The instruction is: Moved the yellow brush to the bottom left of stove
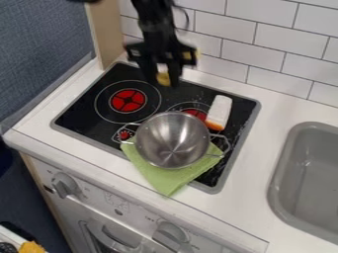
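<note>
Oven knobs [172, 234] in front — yellow brush [163, 78] up at the back.
Blurred, the black gripper [161, 76] pinches the brush between its fingers above the stove's [89, 106] rear edge — behind the steel pot [172, 141], which sits on a green cloth [165, 179].

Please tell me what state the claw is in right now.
Claw: seemingly closed on the yellow brush, over the back of the stove.

You've got a white counter [241, 205] with black stovetop [82, 116], green cloth [166, 180] overlapping both, white-and-orange item [220, 111] on the stovetop
</note>
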